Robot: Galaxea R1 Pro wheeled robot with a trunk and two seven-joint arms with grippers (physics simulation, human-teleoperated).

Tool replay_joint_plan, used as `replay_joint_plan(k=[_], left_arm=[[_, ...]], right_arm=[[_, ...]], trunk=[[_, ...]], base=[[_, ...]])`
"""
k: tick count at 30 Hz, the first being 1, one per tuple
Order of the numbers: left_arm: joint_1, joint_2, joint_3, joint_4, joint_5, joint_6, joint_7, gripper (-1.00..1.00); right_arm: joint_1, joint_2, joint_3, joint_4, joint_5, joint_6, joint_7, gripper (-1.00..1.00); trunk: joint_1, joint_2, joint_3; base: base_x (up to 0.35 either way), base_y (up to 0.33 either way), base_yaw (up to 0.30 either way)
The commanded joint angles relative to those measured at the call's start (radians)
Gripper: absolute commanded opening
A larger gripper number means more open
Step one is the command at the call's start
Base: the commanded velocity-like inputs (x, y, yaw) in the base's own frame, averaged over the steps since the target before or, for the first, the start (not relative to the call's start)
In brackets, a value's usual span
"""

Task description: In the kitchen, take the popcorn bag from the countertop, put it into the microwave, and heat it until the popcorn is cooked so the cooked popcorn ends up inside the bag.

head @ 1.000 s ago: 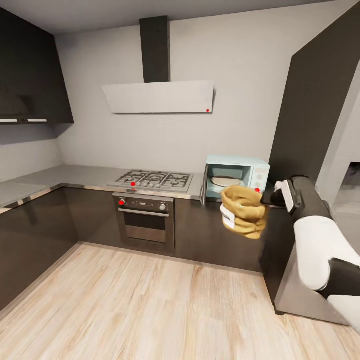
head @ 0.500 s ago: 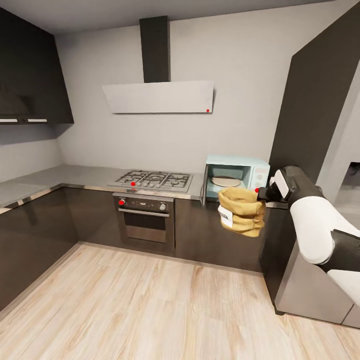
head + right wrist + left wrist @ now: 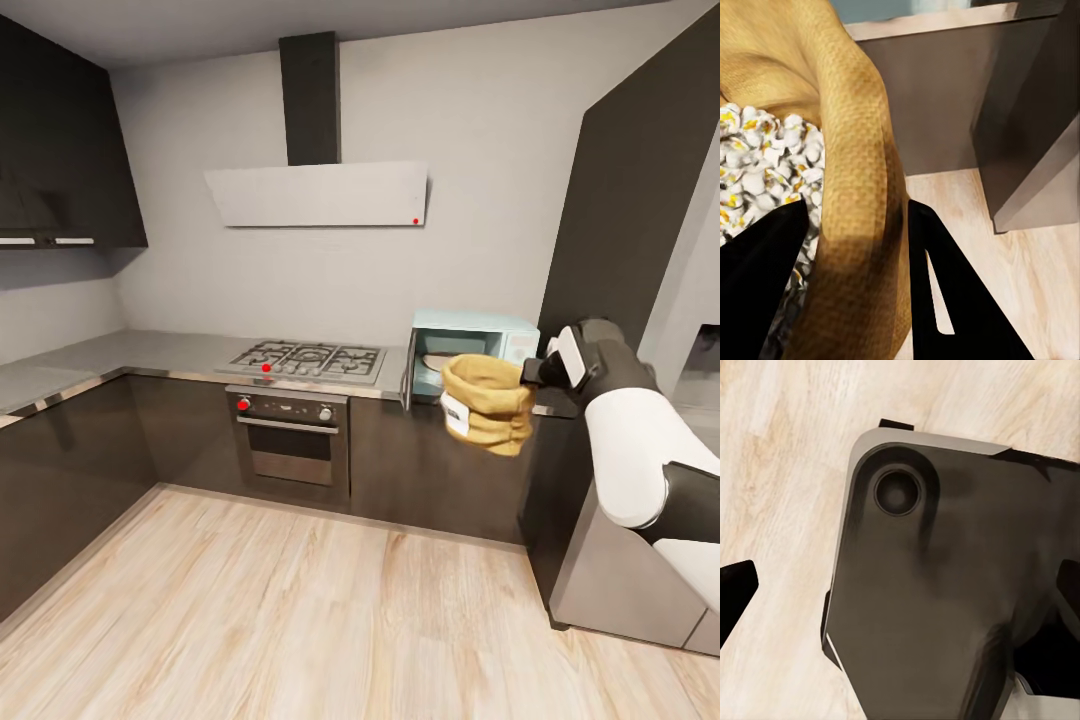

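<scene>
1. Since 1 second ago I've raised my right arm [image 3: 625, 420], lifting the popcorn bag [image 3: 487, 402] level with the microwave [image 3: 472, 355] opening.
2. Microwave door open; the cavity lies straight beyond the bag.
3. Right gripper [image 3: 851, 247] pinches the bag's rim, popcorn [image 3: 761, 165] inside.
4. Left gripper: empty.

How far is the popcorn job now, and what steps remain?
Done: the popcorn bag is off the countertop, and the microwave door stands open. In hand: the right gripper pinches the bag's rim, holding it in the air before the opening. Left: set it inside, close, heat.
</scene>
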Motion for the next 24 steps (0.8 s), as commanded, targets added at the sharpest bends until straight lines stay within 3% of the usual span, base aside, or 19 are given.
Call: replay_joint_plan(k=[1,9,24], left_arm=[[0.000,0.000,0.003,0.000,0.003,-0.002,0.001,1.00],[0.000,0.001,0.003,0.000,0.004,-0.001,0.001,1.00],[0.000,0.000,0.003,0.000,0.005,0.000,0.001,1.00]], right_arm=[[-0.001,0.001,-0.003,-0.005,-0.001,0.003,-0.004,-1.00],[-0.001,0.001,-0.003,-0.014,-0.002,0.003,-0.004,-1.00],[-0.001,-0.001,-0.001,-0.015,-0.001,0.003,-0.006,-1.00]], trunk=[[0.000,-0.001,-0.001],[0.000,-0.001,-0.001],[0.000,-0.001,-0.001]], base=[[0.000,0.000,0.000],[0.048,0.000,0.000],[0.313,0.000,0.000]])
